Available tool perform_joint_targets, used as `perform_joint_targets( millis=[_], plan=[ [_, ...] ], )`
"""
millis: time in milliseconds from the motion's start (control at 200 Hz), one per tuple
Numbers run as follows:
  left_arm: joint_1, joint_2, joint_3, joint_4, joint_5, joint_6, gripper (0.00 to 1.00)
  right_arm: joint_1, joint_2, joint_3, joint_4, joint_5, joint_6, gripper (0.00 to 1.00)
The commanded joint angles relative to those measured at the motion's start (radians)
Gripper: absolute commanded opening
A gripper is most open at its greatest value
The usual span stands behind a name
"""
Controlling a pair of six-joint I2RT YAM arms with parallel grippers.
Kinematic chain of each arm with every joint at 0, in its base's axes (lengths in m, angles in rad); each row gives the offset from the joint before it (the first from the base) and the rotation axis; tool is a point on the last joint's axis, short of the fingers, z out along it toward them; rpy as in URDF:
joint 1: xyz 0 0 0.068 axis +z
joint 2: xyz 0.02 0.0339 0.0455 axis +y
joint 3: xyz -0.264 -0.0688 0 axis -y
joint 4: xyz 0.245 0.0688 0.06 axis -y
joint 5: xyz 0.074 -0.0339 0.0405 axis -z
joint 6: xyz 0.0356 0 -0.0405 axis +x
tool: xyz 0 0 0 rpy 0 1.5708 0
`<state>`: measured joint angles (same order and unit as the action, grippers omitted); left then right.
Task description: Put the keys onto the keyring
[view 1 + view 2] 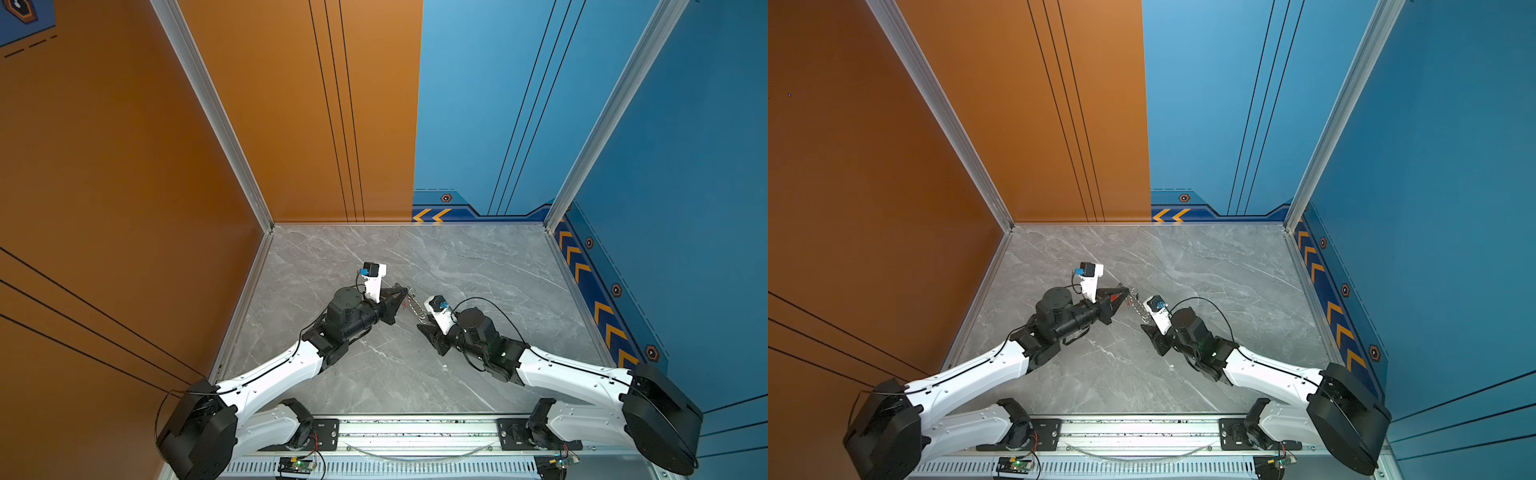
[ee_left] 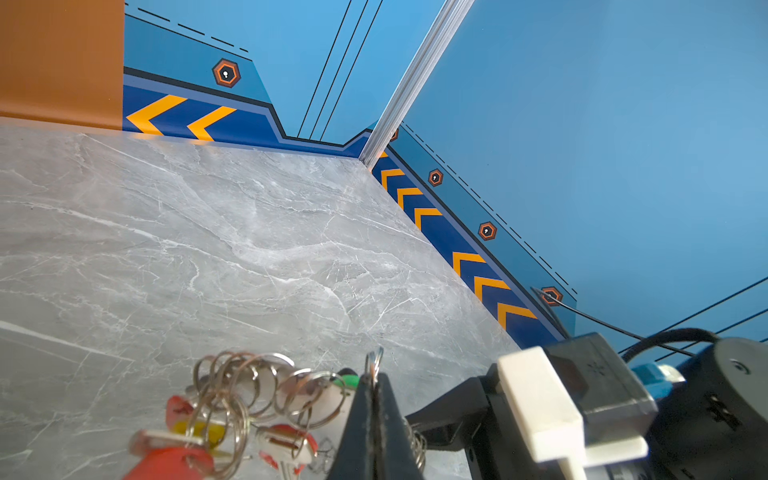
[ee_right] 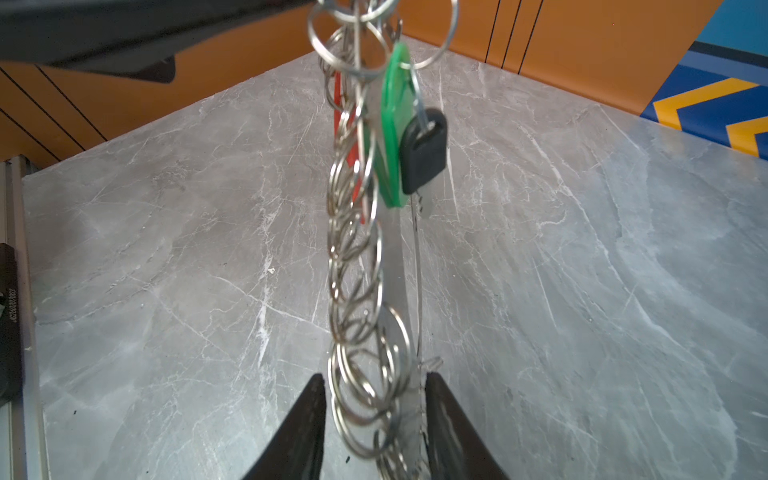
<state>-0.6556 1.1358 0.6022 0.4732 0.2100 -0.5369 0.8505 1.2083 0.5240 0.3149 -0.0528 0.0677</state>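
Note:
The keyring is a long chain of silver wire rings along a flat strip, hanging between my two grippers; both top views show it. My left gripper is shut on one ring at its upper end. The keys hang on it with a green tag, a black key head and red tags. My right gripper is open around the lower end. Its fingertips stand on either side of the rings, with a gap on one side.
The grey marble tabletop lies under both arms. Orange and blue walls enclose it on the left, back and right. An aluminium rail runs along the front edge. The right arm's wrist camera sits close beside my left gripper.

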Motion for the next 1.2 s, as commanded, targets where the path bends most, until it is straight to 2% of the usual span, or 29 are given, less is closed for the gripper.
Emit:
perform_joint_targets(
  millis=[0, 135, 330, 581, 741, 951, 1021, 1191],
  plan=[
    [0.006, -0.021, 0.04, 0.03, 0.012, -0.01, 0.0, -0.006, 0.023, -0.001, -0.001, -0.022, 0.001, 0.43],
    [0.002, -0.021, 0.044, 0.03, 0.022, -0.006, 0.0, -0.007, 0.036, 0.004, 0.023, -0.024, 0.004, 0.46],
    [0.001, -0.007, 0.054, 0.03, 0.044, -0.007, 0.0, -0.007, 0.048, 0.018, 0.034, -0.018, -0.009, 0.46],
    [0.001, 0.01, 0.062, 0.03, 0.033, -0.009, 0.0, -0.007, 0.05, 0.025, 0.018, -0.01, -0.019, 0.19],
    [0.006, 0.02, 0.068, 0.013, 0.019, -0.011, 0.0, -0.005, 0.047, 0.023, 0.017, -0.01, -0.011, 0.08],
    [0.008, 0.036, 0.074, 0.007, 0.028, -0.011, 0.0, -0.004, 0.046, 0.022, 0.04, -0.017, 0.032, 0.0],
    [0.01, 0.04, 0.073, 0.006, 0.033, -0.011, 0.0, -0.005, 0.046, 0.023, 0.052, -0.027, 0.06, 0.0],
    [0.019, 0.04, 0.066, -0.003, 0.033, -0.012, 0.11, -0.008, 0.037, 0.018, 0.067, -0.025, 0.15, 0.0]
  ],
)
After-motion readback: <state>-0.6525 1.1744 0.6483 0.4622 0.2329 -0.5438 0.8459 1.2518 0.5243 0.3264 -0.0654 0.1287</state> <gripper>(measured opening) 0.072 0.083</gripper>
